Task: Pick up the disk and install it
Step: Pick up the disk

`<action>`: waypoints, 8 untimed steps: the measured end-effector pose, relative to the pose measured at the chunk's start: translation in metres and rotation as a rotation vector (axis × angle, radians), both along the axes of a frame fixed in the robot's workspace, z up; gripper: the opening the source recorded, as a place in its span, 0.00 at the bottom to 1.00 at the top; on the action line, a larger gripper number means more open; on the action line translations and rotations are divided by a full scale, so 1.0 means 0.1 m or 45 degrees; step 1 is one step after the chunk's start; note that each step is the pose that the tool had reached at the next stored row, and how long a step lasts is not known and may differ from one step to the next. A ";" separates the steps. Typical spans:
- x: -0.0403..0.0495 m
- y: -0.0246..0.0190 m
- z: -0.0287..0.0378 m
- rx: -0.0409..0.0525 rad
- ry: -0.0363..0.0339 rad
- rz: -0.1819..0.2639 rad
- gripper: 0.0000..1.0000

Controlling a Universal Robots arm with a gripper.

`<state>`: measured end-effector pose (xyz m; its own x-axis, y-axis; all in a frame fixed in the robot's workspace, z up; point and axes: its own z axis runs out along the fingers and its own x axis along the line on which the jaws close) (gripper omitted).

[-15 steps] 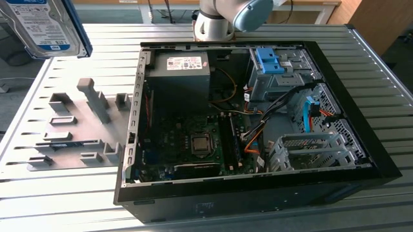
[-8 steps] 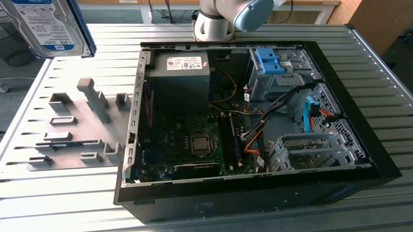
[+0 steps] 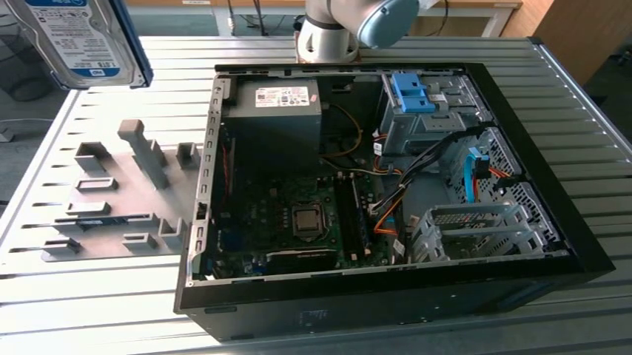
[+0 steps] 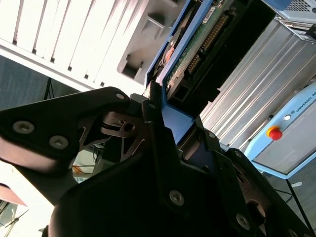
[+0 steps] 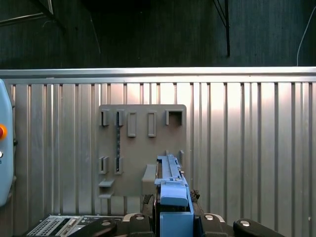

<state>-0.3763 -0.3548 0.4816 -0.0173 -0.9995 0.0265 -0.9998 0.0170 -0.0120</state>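
Where the black, bolted fingers of the tool (image 4: pixel 165 123) clench its bright blue plastic rail, the disk (image 3: pixel 84 41) is grasped and held aloft, clear of the ribbed aluminium counter (image 3: pixel 99 303). The exterior view shows its flat silver body and white-and-blue label; the second wrist view shows its green circuit-board face. On the counter lies a matte grey slotted fixture plate (image 3: pixel 118 200), and to the exterior view's right of it stands the open black computer case (image 3: pixel 395 185).
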 end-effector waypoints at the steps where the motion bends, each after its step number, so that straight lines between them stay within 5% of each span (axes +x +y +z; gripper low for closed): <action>1: 0.007 0.000 0.000 0.000 0.0000 0.000 0.36; 8: 0.053 0.000 0.000 0.000 -0.0001 0.000 0.36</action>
<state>-0.3709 -0.3548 0.4816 -0.0173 -0.9995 0.0265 -0.9998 0.0170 -0.0121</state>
